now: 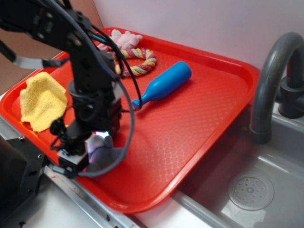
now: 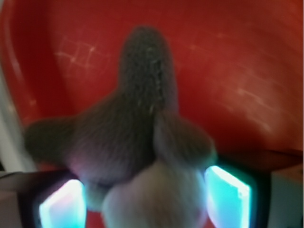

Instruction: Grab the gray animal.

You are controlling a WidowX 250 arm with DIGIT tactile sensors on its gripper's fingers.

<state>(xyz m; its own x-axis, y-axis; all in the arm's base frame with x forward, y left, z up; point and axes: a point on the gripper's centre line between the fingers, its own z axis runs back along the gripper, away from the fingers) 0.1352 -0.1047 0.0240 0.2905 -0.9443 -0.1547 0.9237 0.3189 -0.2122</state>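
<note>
The gray animal (image 2: 142, 137) is a small gray plush mouse with a lighter gray head. In the wrist view it fills the space between my two glowing pads, head nearest the camera and body stretching away over the red tray (image 2: 247, 71). The right pad (image 2: 228, 194) touches its head and the left pad (image 2: 61, 204) touches a darker part of its body. In the exterior view my gripper (image 1: 97, 149) is down at the tray's front left corner, closed around the mouse (image 1: 100, 153), which rests at tray level.
On the red tray (image 1: 199, 123) lie a yellow cloth (image 1: 42, 99) at the left, a blue bottle-shaped toy (image 1: 164, 84) in the middle, and a coloured rope ring (image 1: 137, 61) and a pink plush animal (image 1: 124, 39) at the back. A gray sink (image 1: 251, 190) with a faucet (image 1: 270, 71) is at the right.
</note>
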